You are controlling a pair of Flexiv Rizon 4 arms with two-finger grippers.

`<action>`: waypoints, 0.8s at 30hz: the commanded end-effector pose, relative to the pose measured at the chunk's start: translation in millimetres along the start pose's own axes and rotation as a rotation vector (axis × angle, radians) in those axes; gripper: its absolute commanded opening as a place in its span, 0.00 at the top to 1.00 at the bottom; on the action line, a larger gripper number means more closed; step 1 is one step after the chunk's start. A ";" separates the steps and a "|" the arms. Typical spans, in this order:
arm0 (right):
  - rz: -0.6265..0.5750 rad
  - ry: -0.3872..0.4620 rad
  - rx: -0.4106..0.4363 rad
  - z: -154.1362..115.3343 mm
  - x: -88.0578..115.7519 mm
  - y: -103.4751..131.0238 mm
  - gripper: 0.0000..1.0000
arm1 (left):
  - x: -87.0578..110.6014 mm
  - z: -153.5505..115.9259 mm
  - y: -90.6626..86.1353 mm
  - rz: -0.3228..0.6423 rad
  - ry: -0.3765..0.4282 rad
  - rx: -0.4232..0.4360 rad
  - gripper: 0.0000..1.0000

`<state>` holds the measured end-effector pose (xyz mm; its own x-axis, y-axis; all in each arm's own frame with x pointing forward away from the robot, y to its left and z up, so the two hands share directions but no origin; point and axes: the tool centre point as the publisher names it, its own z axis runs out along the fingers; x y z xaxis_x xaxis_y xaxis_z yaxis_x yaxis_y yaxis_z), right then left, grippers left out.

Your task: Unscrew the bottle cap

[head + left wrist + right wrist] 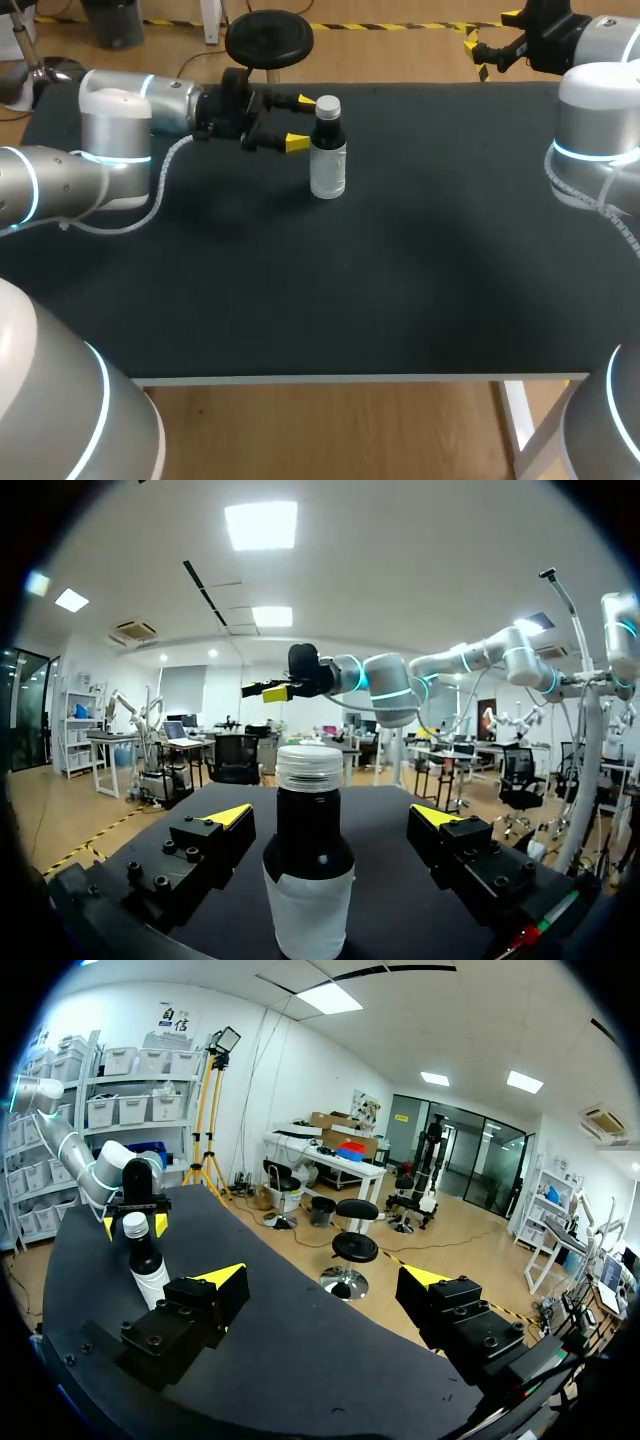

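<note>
A black-topped table (400, 300) with a white edge and white legs stood on a wooden floor (330, 430). Past its far edge, near the left gripper (300, 121), sat a round black stool (268, 37). Ahead of that gripper, ceiling panels (261, 525) glowed; ahead of the right gripper (322, 1277), storage shelves (110, 1090) lined white walls (290, 1070)

A table (420, 300) with a black, matte top spreads from left to right. Its near edge shows as a thin pale strip, and a white leg (520, 420) stands under the near right corner.
</note>
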<state>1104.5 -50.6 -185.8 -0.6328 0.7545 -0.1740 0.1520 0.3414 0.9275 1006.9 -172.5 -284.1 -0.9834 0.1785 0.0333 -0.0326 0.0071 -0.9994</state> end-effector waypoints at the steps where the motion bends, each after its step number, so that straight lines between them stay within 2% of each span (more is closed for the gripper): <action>1: 0.000 0.000 0.002 -0.2 0.1 0.4 0.00 | -9.3 5.9 4.0 -0.003 0.030 0.006 0.00; 24: 0.000 0.000 0.002 -0.2 0.1 0.4 0.00 | -10.5 32.9 2.8 0.005 0.101 0.006 0.00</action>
<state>1104.5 -50.6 -185.8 -0.6328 0.7545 -0.1740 0.1520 0.3414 0.9275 1005.1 -203.6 -283.3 -0.9666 0.2546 0.0273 -0.0265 0.0065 -0.9996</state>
